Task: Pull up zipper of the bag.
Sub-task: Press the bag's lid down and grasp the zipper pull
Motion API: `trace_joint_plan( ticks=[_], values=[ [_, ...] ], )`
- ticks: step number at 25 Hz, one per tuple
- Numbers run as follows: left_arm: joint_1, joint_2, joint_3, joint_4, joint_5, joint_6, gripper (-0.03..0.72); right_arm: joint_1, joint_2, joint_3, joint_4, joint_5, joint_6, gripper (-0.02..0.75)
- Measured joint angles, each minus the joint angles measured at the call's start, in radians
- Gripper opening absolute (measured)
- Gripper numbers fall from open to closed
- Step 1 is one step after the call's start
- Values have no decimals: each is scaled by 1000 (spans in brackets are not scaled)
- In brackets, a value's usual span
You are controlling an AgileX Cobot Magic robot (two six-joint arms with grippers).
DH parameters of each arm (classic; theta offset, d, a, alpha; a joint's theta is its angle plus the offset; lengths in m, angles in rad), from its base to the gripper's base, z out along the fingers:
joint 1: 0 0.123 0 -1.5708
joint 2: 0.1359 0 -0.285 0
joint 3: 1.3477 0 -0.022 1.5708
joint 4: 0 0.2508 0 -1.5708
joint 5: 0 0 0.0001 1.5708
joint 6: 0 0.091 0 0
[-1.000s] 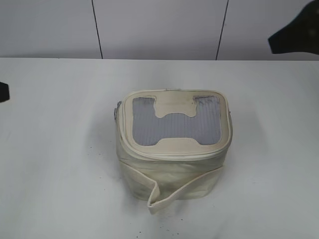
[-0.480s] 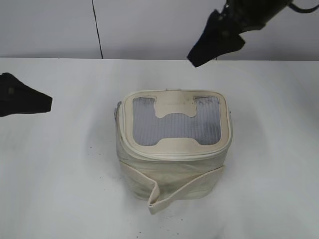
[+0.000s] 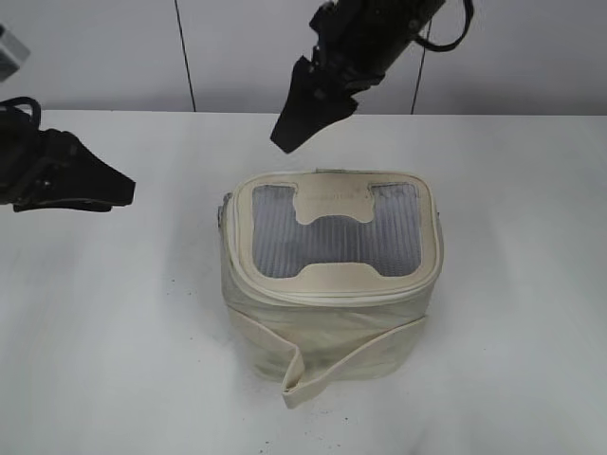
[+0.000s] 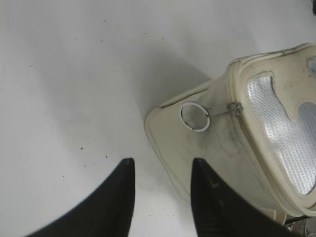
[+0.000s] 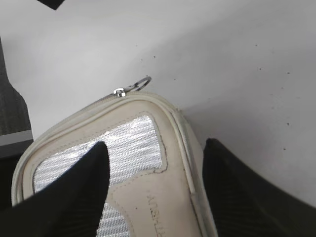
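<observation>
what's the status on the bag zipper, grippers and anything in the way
Left gripper open, beside the bag. Right gripper open, above the top panel. Zipper pull untouched. Nothing in the way.

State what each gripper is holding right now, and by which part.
Nothing is held. The left gripper is open beside the bag, short of the zipper pull's ring. The right gripper is open above the bag's top panel, touching nothing.
</observation>
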Motion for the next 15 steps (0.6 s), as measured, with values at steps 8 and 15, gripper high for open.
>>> trace_joint_plan(
  ticks=[8,15],
  values=[
    [-10,114,-101,-9,40,1,300,6,90,-25,14,20,-17,469],
    [-125,178,-166,60,53,1,303,6,137,-26,14,1,-26,456]
  ],
)
